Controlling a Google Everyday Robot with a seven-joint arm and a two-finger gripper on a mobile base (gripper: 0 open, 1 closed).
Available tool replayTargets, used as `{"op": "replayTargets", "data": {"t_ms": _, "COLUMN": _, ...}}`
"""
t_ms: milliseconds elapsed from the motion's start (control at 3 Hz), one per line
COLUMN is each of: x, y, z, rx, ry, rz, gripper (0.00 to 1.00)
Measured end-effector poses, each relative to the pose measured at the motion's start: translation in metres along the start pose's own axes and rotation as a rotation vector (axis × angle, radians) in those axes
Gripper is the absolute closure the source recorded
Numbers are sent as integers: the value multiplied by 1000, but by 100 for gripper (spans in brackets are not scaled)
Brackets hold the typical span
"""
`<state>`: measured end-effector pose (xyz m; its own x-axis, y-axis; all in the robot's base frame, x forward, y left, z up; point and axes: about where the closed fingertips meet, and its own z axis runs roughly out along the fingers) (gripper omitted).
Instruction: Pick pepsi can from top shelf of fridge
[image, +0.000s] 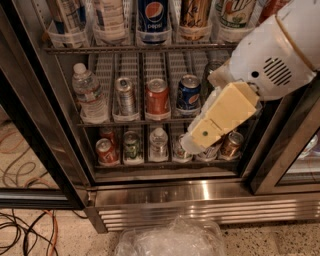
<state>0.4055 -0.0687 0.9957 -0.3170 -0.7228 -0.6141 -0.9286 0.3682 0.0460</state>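
The pepsi can (153, 15), tall, slim and dark blue with the globe logo, stands in the middle lane of the top shelf (125, 49), behind a clear plastic lane front. Its top is cut off by the frame edge. The fridge (200, 197) stands open, with wire racks and a ribbed steel base. My gripper (200, 137), cream-coloured on a white arm, hangs in front of the right side of the middle and bottom shelves. It is well below and to the right of the pepsi can and holds nothing visible.
The middle shelf holds a water bottle (90, 95), a silver can (125, 95), a red can (158, 97) and a short blue Pepsi can (189, 95). Several cans fill the bottom shelf. Cables (25, 225) lie on the floor at left, and crumpled plastic (170, 240) in front.
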Motion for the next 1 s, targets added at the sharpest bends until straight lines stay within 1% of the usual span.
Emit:
{"op": "replayTargets", "data": {"t_ms": 333, "x": -23, "y": 16, "z": 15, "rx": -67, "ry": -46, "rz": -34, "gripper": 0}}
{"op": "replayTargets", "data": {"t_ms": 667, "x": -23, "y": 16, "z": 15, "rx": -67, "ry": -47, "rz": -34, "gripper": 0}}
{"op": "replayTargets", "data": {"t_ms": 1000, "x": -51, "y": 9, "z": 23, "rx": -81, "ry": -113, "rz": -98, "gripper": 0}}
